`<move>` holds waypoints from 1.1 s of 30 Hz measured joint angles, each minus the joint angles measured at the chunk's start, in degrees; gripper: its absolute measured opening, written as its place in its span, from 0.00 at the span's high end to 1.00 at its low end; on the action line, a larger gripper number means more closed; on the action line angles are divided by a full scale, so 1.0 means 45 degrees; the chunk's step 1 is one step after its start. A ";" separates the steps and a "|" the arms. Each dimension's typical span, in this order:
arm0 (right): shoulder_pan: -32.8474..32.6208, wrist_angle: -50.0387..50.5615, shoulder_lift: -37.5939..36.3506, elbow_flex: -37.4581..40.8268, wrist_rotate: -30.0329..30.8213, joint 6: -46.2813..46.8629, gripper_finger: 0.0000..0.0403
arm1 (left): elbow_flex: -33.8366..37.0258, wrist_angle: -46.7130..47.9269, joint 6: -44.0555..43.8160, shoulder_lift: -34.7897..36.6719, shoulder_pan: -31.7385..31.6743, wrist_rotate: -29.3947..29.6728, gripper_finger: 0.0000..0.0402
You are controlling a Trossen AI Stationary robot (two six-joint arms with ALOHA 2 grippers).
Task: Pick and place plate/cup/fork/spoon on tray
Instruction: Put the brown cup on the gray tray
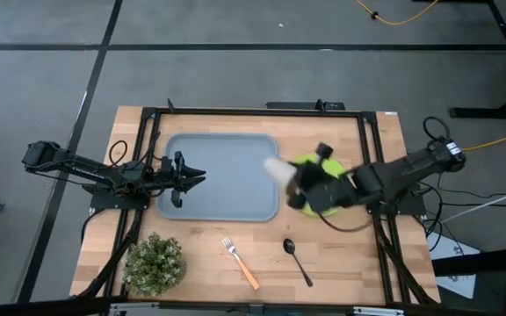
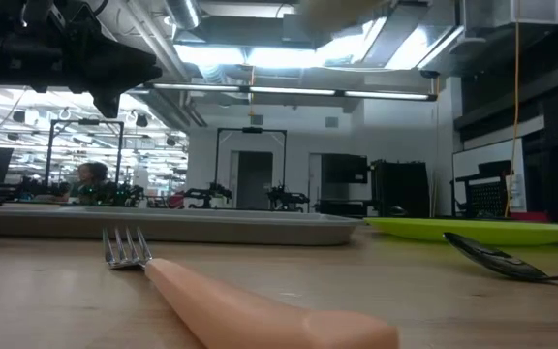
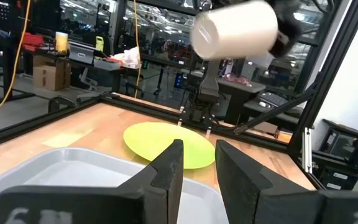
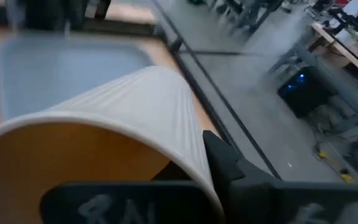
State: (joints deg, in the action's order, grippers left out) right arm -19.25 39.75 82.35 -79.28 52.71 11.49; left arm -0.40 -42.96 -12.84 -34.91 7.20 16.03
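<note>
The cup point(image 1: 277, 169) hangs tilted in the right gripper point(image 1: 295, 178) above the tray's point(image 1: 220, 180) edge; left gripper point(image 1: 190, 175) narrow.

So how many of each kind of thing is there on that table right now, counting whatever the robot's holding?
Large rectangular grey-blue plastic tray: 1
Round flat lime-green plate: 1
Small beige cup, held up by the right gripper: 1
Orange-handled fork with silver tines: 1
Slim dark metal spoon: 1
Small bushy green plant: 1
Total: 6
</note>
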 joint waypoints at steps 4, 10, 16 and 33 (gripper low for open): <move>0.2162 -0.1821 0.0372 0.0192 -0.3567 -0.1983 1.00 | 0.0000 0.0002 -0.0005 -0.0002 0.0000 0.0000 0.79; 0.5795 -0.1985 0.1674 0.0206 -0.9258 -0.2227 1.00 | 0.0000 0.0000 -0.0005 -0.0002 0.0000 0.0000 0.79; 0.7561 0.0250 0.3610 -0.0393 -1.1800 -0.3072 1.00 | 0.0000 -0.0034 -0.0012 -0.0002 -0.0008 0.0810 0.79; 0.9474 0.5135 0.8710 -0.6645 -1.3108 -0.5712 1.00 | 0.0000 0.0000 -0.0035 0.0002 -0.0005 0.1330 0.79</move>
State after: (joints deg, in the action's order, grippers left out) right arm 23.38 62.85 121.55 -109.18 -6.28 -14.22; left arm -0.40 -42.96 -13.00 -34.90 7.18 22.02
